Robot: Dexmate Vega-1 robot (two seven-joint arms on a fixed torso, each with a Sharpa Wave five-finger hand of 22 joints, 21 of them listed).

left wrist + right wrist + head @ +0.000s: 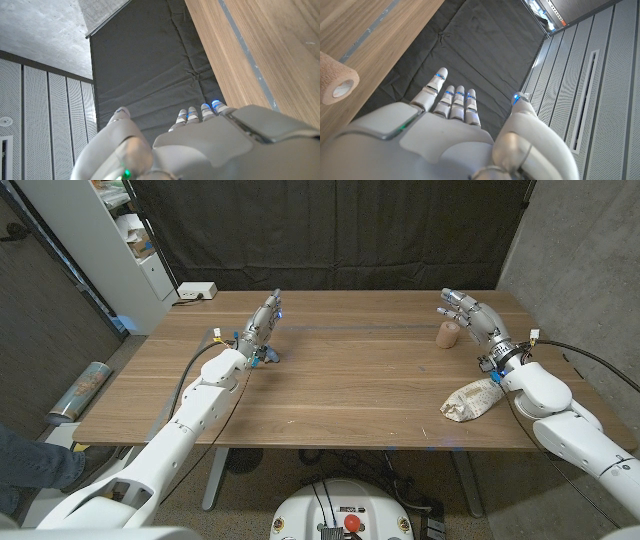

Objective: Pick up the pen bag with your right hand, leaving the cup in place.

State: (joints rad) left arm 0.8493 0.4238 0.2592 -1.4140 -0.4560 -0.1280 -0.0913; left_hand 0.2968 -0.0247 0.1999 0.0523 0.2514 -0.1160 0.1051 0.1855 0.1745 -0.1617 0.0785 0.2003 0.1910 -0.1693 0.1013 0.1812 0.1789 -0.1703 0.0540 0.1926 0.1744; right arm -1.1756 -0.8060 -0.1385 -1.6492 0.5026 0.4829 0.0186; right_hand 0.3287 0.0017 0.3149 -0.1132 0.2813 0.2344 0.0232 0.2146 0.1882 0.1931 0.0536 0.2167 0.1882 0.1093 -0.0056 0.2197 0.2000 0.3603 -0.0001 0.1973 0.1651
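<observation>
Right now the pen bag [472, 400] lies on its side on the desk [340, 390], nearer the robot than the cup [448, 334] and partly tucked under the right forearm. The right hand [472, 316] hangs raised just beside the cup, on the side away from the left hand, fingers stretched apart with nothing in them. The left hand [262, 325] is well apart from the cup, across the desk, also holding nothing, fingers straight and spread. From where I stand the bag looks soft, light and crumpled, pale cloth with a speckled print, so it will likely sag and fold when lifted; taking it around the fuller middle should hold better than pinching a loose end. Whether it is zipped, or what is in it, I cannot tell. The cup is small, tan and light-looking; a white core can be made out in its end.
</observation>
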